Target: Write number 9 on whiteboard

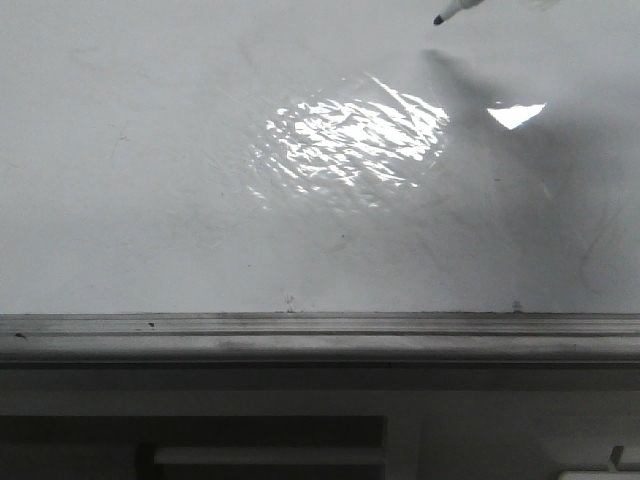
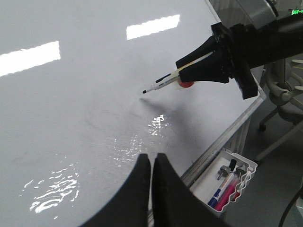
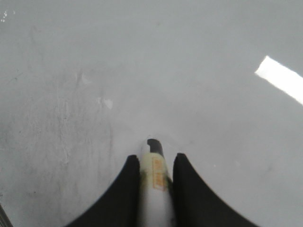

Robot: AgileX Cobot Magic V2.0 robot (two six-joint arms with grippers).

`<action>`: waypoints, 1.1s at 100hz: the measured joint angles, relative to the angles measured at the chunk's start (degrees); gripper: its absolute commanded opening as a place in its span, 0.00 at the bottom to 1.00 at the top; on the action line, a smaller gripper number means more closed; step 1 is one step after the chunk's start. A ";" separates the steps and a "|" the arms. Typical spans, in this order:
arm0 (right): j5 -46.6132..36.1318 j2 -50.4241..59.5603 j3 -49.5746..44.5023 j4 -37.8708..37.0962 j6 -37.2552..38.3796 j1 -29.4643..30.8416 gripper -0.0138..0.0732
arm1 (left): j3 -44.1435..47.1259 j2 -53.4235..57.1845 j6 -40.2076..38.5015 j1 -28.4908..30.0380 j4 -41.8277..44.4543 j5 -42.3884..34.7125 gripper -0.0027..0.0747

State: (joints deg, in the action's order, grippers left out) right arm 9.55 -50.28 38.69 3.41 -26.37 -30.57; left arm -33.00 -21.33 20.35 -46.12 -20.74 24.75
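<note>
The whiteboard point(image 1: 150, 180) is glossy white, with glare and faint grey smudges. No black strokes of the number 9 show on it in any view. My right gripper point(image 3: 156, 161) is shut on a white marker point(image 3: 154, 175) with a black tip. In the left wrist view the right gripper point(image 2: 181, 70) holds the marker point(image 2: 163, 83) slanted, tip down toward the board point(image 2: 71, 109). In the front view only the marker's tip point(image 1: 455, 12) shows at the top right, its shadow a little apart from it. My left gripper point(image 2: 152, 158) is shut and empty above the board near its edge.
A grey metal rail point(image 1: 320, 325) runs along the board's near edge. A white tray point(image 2: 246, 165) with several markers hangs below that edge. A small red object point(image 2: 185, 84) shows just under the right gripper. A chair point(image 2: 284, 90) stands beyond the board.
</note>
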 measured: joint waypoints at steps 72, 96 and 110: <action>8.99 -4.42 1.11 5.04 0.48 -0.52 0.11 | 0.02 0.00 0.00 0.00 0.00 0.00 0.01; 11.03 -2.98 4.80 4.76 1.49 4.56 0.11 | 0.02 0.00 0.00 0.00 0.00 0.11 0.01; 12.73 -3.74 6.67 4.39 1.49 4.96 0.11 | 0.02 0.00 0.00 0.00 0.00 0.23 0.01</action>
State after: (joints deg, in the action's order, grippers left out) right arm 22.28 -54.02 45.36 7.80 -24.88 -25.61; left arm -32.97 -21.33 20.35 -46.12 -20.74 24.98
